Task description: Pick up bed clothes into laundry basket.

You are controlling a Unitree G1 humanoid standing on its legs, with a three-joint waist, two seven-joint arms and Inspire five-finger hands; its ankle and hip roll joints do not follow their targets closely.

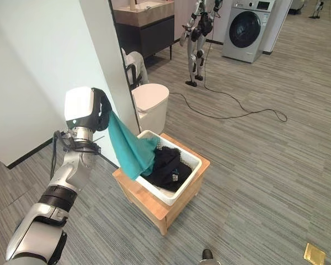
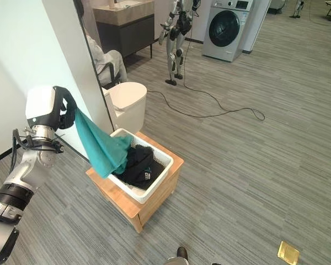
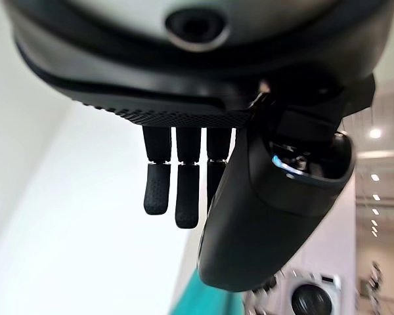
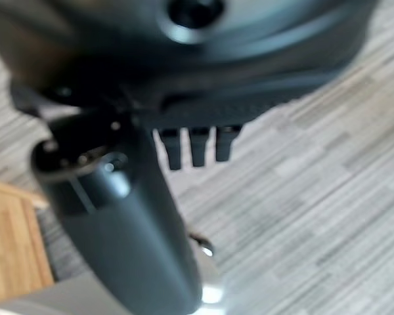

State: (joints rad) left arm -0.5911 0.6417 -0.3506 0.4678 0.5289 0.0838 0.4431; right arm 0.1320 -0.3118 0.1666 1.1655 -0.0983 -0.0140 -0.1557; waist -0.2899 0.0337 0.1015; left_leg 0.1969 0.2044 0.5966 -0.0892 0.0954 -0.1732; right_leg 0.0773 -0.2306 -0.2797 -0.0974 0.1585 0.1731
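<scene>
— One cloth up, then? Where is it?
— Yes, the teal cloth [image 1: 131,148] hangs from the left hand [image 1: 102,108], whose dark fingers curl round its top end. It slopes down and away from that hand, its lower end draped over the near rim of the white laundry basket [image 1: 191,157].
— And inside?
— Dark clothes [image 1: 168,165] lie in the basket, which sits on a wooden stand [image 1: 154,207].
— Right hand [image 4: 128,223]?
— Its fingers [image 4: 197,147] are straight, holding nothing, over bare floor beside the stand.
</scene>
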